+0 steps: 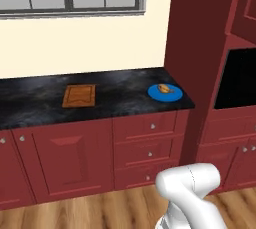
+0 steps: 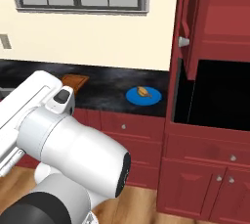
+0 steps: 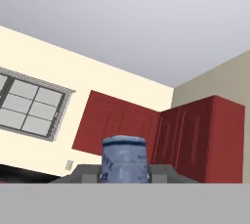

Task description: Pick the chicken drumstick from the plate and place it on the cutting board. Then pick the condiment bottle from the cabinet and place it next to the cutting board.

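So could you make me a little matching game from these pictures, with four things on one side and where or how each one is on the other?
Things:
1. drumstick
2. board
3. plate
4. bluish cylinder

Places or states:
a. held in the gripper
b. bare, on the left part of the counter
c. lying on something blue
d. at the counter's right end, beside the tall cabinet

Pairs: 1-c, 2-b, 3-d, 4-a
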You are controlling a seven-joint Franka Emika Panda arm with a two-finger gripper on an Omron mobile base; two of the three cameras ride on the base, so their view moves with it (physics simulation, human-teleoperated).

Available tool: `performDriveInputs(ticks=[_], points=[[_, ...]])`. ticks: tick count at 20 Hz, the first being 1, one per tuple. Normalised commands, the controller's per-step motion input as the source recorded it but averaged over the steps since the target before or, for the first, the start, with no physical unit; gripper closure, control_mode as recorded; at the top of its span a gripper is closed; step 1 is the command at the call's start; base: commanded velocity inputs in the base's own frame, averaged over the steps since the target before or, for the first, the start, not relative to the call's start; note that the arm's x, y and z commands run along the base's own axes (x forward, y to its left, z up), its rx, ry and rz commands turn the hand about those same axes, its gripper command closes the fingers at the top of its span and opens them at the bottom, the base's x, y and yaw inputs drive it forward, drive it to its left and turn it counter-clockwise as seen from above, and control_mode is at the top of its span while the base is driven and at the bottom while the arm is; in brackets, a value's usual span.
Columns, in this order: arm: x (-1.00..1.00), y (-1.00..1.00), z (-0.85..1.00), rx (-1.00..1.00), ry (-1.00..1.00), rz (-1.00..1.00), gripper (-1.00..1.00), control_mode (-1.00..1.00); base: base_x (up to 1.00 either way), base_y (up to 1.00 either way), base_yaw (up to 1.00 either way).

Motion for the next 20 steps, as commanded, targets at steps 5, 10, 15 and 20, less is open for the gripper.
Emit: performDriveInputs(ticks=[5,10,15,20], points=[[0.0,0.0,0.0,0.0,0.0,0.0,1.0,1.0,0.0,0.58,0.0],[0.0,0.0,0.0,0.0,0.0,0.0,1.0,1.0,0.0,0.56,0.0],[0.0,0.0,0.0,0.0,0.0,0.0,1.0,1.0,0.0,0.56,0.0],[0.0,0.0,0.0,0.0,0.0,0.0,1.0,1.0,0.0,0.56,0.0]])
